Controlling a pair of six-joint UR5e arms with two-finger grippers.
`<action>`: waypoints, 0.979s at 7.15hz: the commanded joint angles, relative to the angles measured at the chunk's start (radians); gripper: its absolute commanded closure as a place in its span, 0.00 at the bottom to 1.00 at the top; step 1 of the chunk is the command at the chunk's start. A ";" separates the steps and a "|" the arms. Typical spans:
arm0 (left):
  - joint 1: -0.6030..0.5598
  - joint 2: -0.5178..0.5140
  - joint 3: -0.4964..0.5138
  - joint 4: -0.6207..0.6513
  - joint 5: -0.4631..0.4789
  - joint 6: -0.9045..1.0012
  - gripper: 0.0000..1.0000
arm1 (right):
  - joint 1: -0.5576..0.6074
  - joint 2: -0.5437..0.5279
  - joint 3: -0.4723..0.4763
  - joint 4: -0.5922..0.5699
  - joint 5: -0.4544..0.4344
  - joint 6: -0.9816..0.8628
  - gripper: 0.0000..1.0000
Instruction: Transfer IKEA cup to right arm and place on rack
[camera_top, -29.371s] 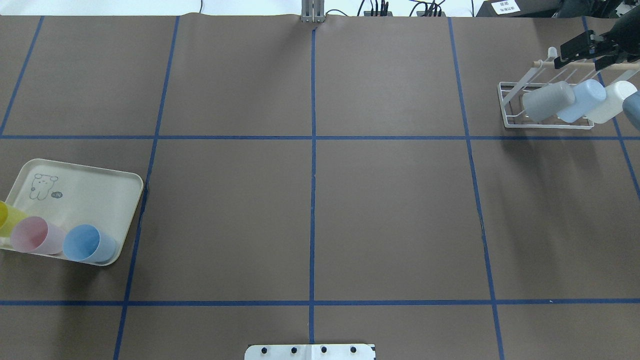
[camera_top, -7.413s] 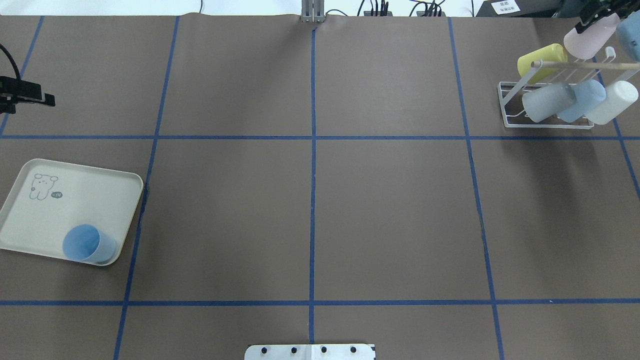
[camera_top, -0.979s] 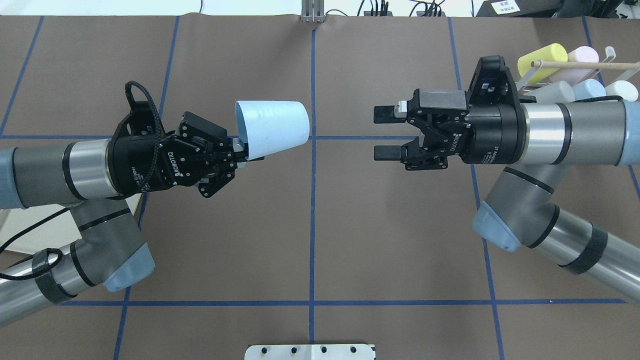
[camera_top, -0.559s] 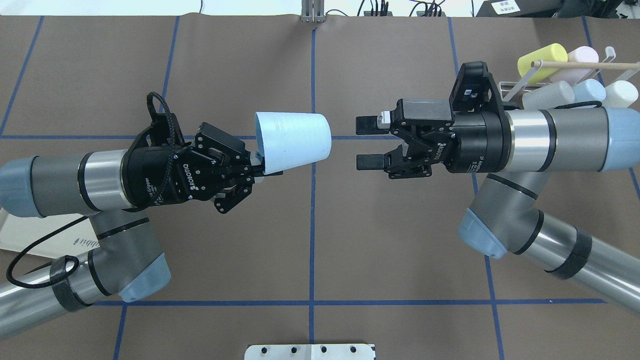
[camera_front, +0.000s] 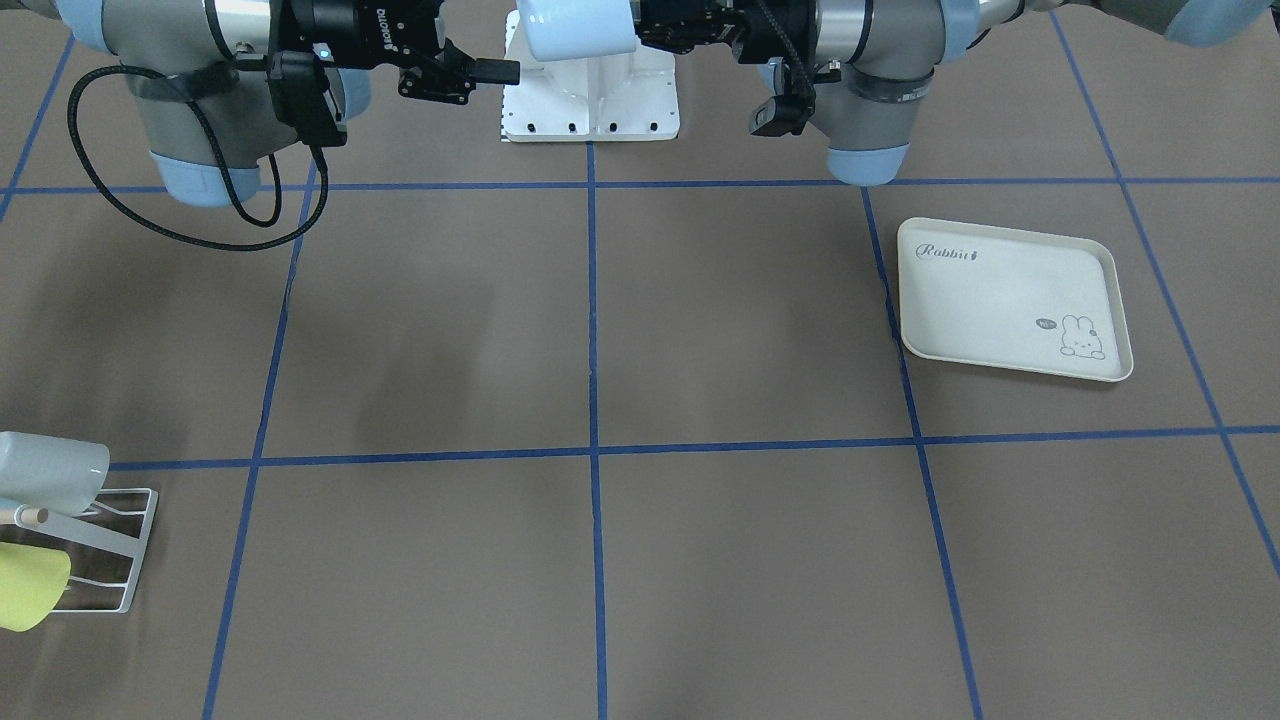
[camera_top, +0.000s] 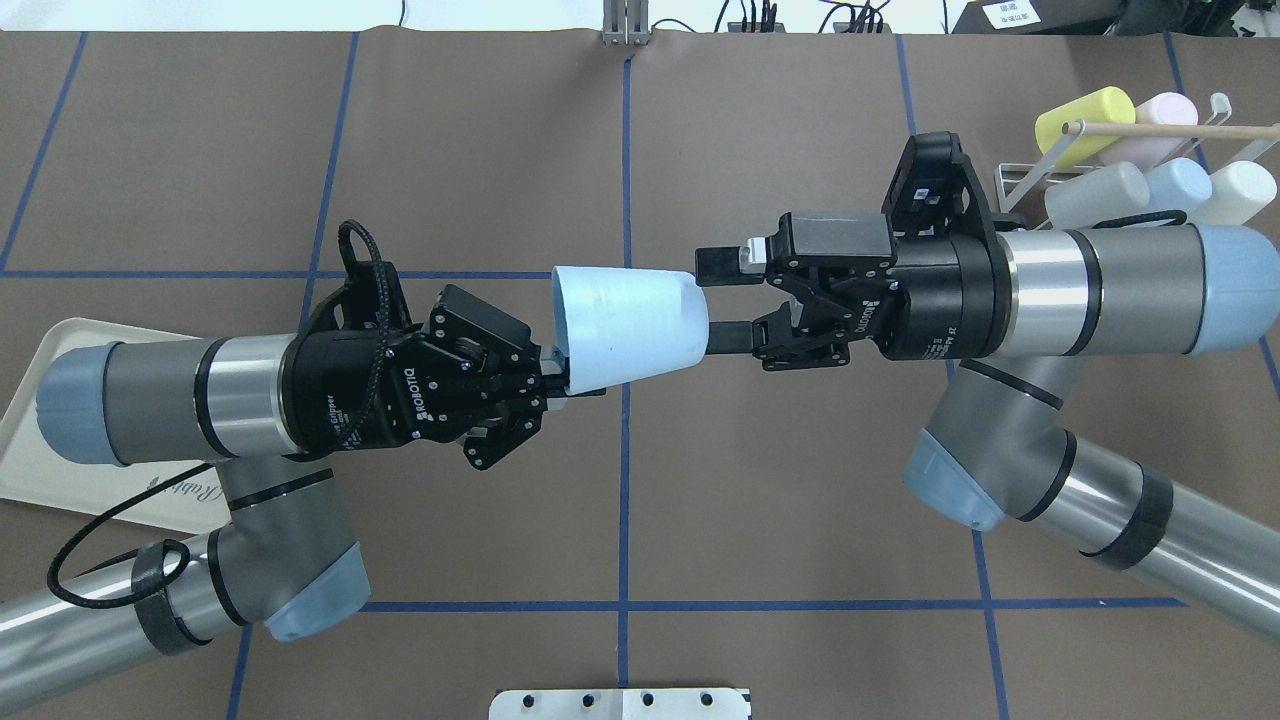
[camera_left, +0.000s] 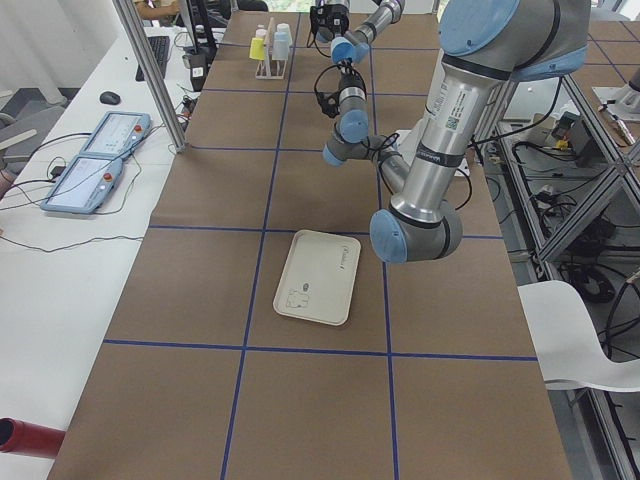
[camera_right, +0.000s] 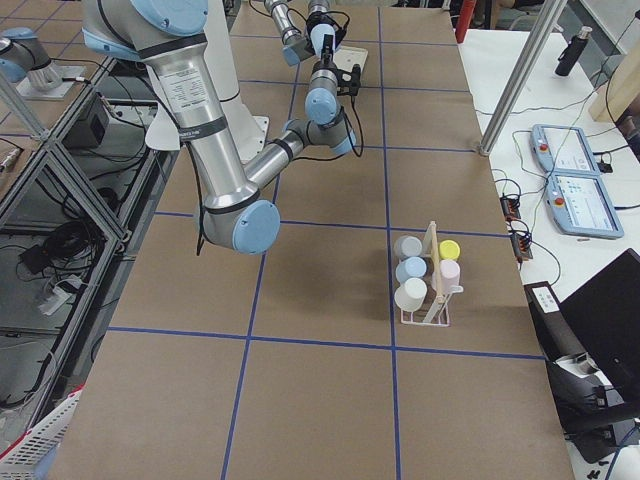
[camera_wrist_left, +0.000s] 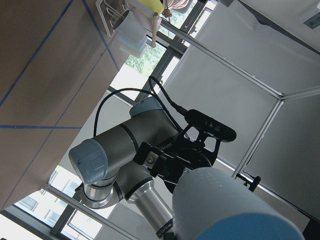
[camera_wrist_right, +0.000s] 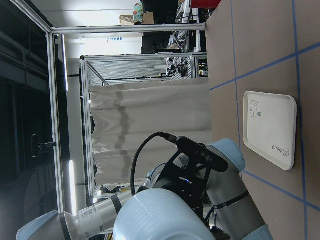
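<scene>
the overhead view looks down from behind the robot; the front-facing one looks steeply down from across the table (camera_front: 760, 560), base plate (camera_front: 590, 105) at its top. both share the tray (camera_front: 1000, 300) and rack (camera_top: 1140, 128). the side views look along the table from its ends, farther off. each wrist camera looks past the blue cup (camera_top: 625, 325), very near.

Even, bright light falls from above the table (camera_top: 800, 500); faint soft shadows lie on it. Both wrist views blur the close cup (camera_wrist_left: 225, 205).
</scene>
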 joint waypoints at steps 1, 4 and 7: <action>0.025 -0.014 0.001 0.000 0.031 -0.001 1.00 | -0.013 0.001 0.006 0.000 0.000 0.000 0.01; 0.028 -0.018 0.003 0.002 0.032 0.001 1.00 | -0.015 0.001 0.026 0.000 -0.005 0.003 0.02; 0.042 -0.030 0.009 0.002 0.032 0.001 1.00 | -0.018 0.001 0.026 0.000 -0.010 0.003 0.51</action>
